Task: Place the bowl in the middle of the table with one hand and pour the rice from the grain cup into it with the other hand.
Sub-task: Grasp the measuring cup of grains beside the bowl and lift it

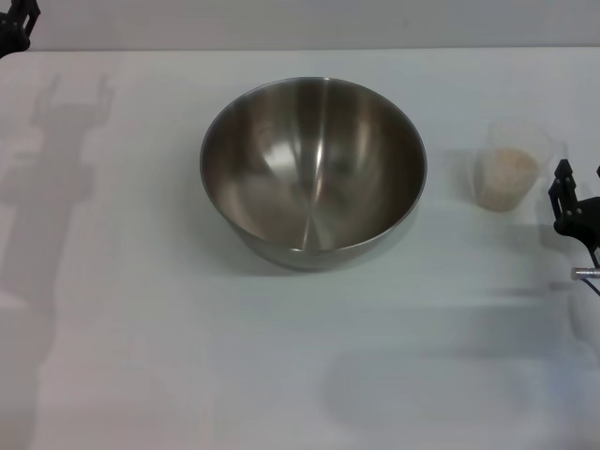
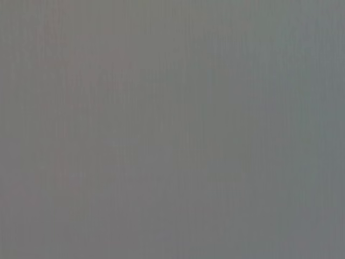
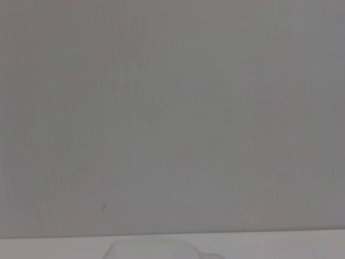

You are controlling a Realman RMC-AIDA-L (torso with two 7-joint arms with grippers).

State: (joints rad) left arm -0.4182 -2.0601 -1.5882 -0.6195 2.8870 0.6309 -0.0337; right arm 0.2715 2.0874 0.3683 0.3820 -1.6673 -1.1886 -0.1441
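1. At the far left corner of the plain white flat table (image 1: 141,356), the black two-fingered left gripper (image 1: 17,28) just peeks in at the edge of the head view. It is well away from everything else. Its fingers are apart.
2. Under it, a grey shadow of the arm lies on the left side of the table.
3. In the middle of the table sits the big round shiny steel bowl (image 1: 313,173). It stands upright with its open side up. Nothing touches it. No grains show inside it.
4. To the right of the bowl stands the small clear plastic grain cup (image 1: 511,164). It is upright and near the bowl but not touching it.
5. Inside the cup are the small beige grains of rice (image 1: 506,176). They fill the lower part of it.
6. At the right edge, the black two-fingered right gripper (image 1: 574,202) is just beside the cup, a bit nearer to the robot. Its fingers are spread apart and hold nothing. It is not touching the cup.
7. The left wrist view shows only plain grey.
8. The right wrist view shows a plain grey wall, with a strip of white table and what may be the rim of the cup (image 3: 156,249) at one edge.
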